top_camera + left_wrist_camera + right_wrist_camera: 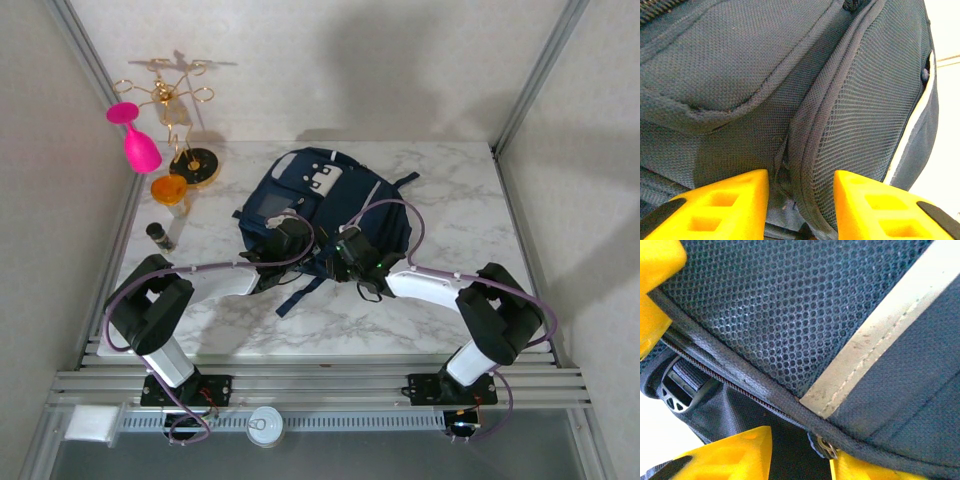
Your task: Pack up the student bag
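Large navy-blue fabric backpack with pale grey stripes (330, 200) lies mid-table (460, 200), long axis roughly left-right. Both arms meet its near edge, about equally close. Left end effector (801, 172) straddles a mesh-pocket seam and right end effector (352, 252) straddles the zipper seam. Both gaps are narrow; whether they are clamped cannot be told.

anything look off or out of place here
One thing: a small round tin sits off the table, down by the metal frame at the near edge. The student bag lies flat, its straps trailing loose; nothing looks spilled or torn.
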